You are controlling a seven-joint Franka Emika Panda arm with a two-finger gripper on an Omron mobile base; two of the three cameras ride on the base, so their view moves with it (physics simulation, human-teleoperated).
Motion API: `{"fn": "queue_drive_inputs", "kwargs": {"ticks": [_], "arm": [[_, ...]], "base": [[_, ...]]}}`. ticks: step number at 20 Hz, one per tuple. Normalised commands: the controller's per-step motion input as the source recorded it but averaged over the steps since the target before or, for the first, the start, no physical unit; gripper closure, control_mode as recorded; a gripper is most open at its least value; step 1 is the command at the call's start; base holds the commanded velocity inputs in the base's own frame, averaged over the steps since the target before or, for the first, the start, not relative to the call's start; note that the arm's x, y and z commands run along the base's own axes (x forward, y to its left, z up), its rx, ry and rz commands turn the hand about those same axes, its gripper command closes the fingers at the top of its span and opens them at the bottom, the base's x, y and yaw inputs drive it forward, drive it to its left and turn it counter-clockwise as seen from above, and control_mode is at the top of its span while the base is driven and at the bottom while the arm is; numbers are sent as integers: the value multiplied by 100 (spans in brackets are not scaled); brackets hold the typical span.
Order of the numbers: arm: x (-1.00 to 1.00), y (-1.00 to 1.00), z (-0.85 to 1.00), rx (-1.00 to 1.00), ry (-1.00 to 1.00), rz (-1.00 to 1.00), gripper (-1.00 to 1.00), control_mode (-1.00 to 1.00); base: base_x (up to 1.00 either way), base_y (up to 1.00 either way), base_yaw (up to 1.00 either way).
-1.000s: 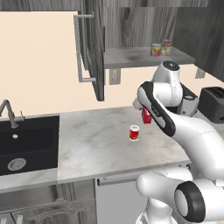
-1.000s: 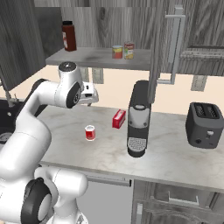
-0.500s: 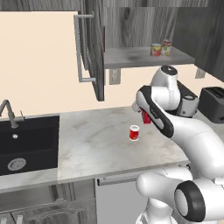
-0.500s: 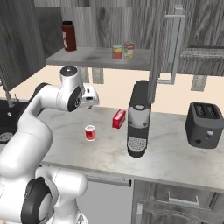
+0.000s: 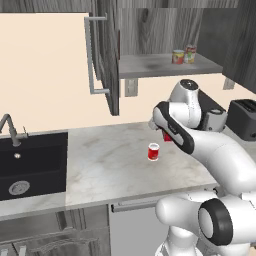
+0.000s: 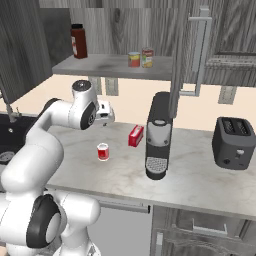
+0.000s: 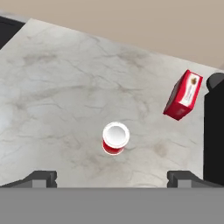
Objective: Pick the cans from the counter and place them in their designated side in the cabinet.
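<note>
hovering above the counter [image 7: 52,87], the gripper [image 7: 111,177] has its jaws spread wide and empty. the red can [image 7: 115,138] stands upright almost straight below, centred between the fingertips, so a plain drop down should do it. red box [image 7: 183,96] sits off to one side, black coffee machine [image 6: 158,136] further, neither really blocking.

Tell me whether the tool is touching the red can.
Apart. The hand view shows the red can standing alone on the counter, clear of the open tool.
</note>
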Motion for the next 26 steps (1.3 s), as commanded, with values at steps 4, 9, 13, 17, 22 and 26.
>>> {"fn": "queue_drive_inputs", "kwargs": {"ticks": [4, 9, 13, 17, 22, 26], "arm": [[14, 0, -22, 0, 0, 0, -100, -100], [10, 0, -22, 0, 0, 0, -100, -100], [9, 0, -21, 0, 0, 0, -100, -100], [6, 0, -19, 0, 0, 0, -100, -100], [7, 0, -22, 0, 1, 0, -100, -100], [11, 0, -20, 0, 1, 0, -100, -100]], "base": [[0, 0, 0], [0, 0, 0], [0, 0, 0], [0, 0, 0], [0, 0, 0], [0, 0, 0]]}}
